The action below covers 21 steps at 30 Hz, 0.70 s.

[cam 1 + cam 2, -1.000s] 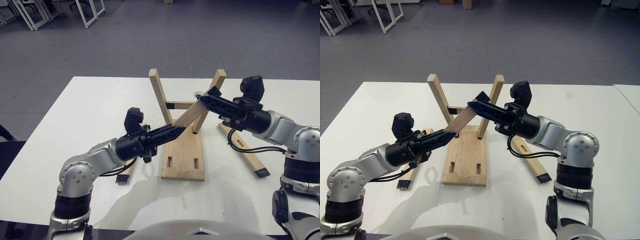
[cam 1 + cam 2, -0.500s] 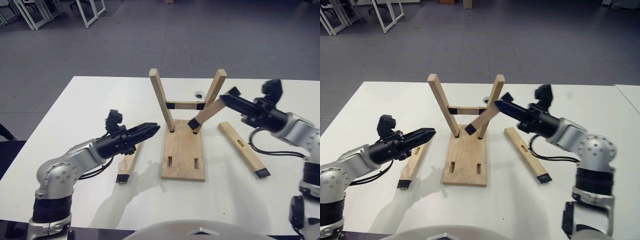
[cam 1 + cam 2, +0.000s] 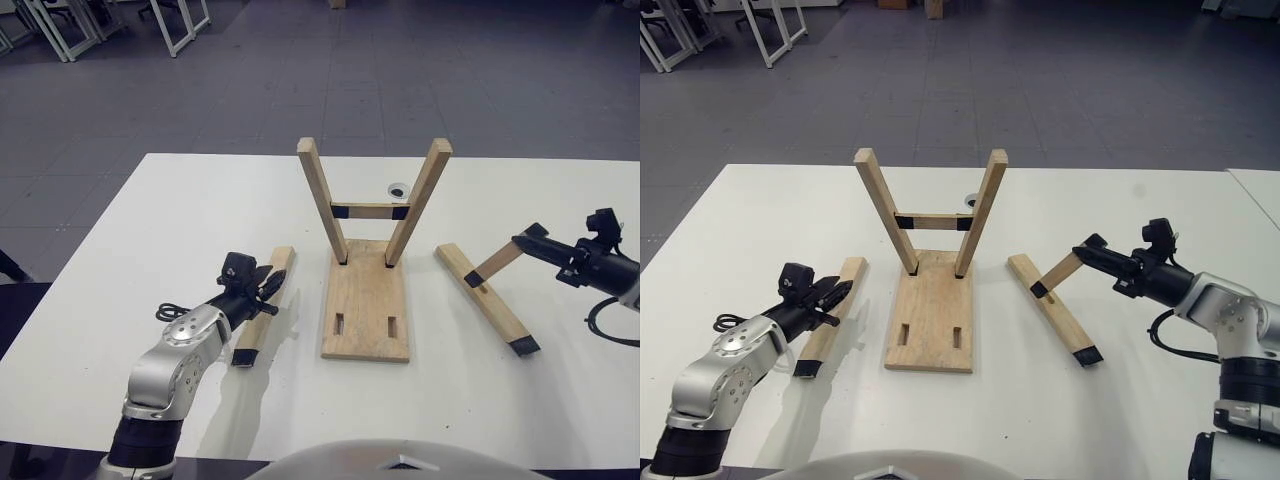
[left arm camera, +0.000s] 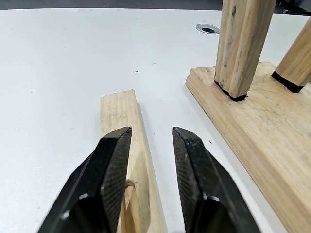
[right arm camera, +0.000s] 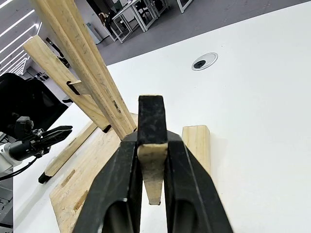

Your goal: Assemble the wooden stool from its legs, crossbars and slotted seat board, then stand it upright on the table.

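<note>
**Operator:** Status of the left end effector?

**Tech:** Your left end effector (image 4: 150,133) has its fingers apart and grips nothing. It hovers low over the left loose leg (image 4: 127,145), which lies flat on the surface (image 3: 150,250) directly beneath it.

**Operator:** And the right one?

**Tech:** Your right end effector (image 3: 527,241) is clamped on the held crossbar (image 3: 497,262), raised off the surface. The held crossbar slopes down from the fingers. Its black-tipped end sits at the slot of the right loose leg (image 3: 490,300), which lies flat just below and inboard of that end effector. Contact there cannot be confirmed.

**Operator:** Where is the seat board?

**Tech:** The seat board (image 3: 366,345) lies flat between your two end effectors. Two upright legs (image 3: 322,200) stand in its far end, joined by the fitted crossbar (image 3: 370,211). Two more slots (image 3: 340,323) show in the end nearer you.
</note>
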### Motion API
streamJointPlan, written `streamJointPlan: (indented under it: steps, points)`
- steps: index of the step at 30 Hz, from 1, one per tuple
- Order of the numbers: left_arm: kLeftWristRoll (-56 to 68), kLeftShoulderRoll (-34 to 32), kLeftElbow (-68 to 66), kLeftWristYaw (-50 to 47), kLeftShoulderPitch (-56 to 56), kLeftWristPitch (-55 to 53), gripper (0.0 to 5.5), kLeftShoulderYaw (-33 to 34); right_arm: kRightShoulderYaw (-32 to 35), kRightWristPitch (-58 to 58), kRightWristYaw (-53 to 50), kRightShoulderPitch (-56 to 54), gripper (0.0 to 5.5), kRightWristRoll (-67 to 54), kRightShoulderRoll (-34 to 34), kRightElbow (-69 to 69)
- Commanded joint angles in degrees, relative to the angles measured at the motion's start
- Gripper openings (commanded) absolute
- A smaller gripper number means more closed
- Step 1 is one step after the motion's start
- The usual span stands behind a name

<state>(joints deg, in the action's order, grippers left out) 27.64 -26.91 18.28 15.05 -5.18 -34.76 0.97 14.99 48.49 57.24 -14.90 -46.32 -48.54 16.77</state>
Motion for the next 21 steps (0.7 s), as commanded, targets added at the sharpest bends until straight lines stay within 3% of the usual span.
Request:
streamJointPlan:
  steps: [1,15,21]
  points:
    - [-1.1,1.0,0.0,0.8,-0.6,-0.4,1.53,0.4,0.6,-0.8,1.6,-1.9,0.4,2.5,-1.5,1.7]
    - [0.2,4.3,1.5,1.5,-2.0,-2.8,1.53,2.5,-0.6,-3.8,3.2,-4.1,0.4,10.2,-1.0,7.5]
    - [-0.4,4.7,1.6,1.5,-2.7,-2.9,1.53,2.7,-2.0,-2.7,1.3,1.5,0.4,12.0,1.2,3.5]
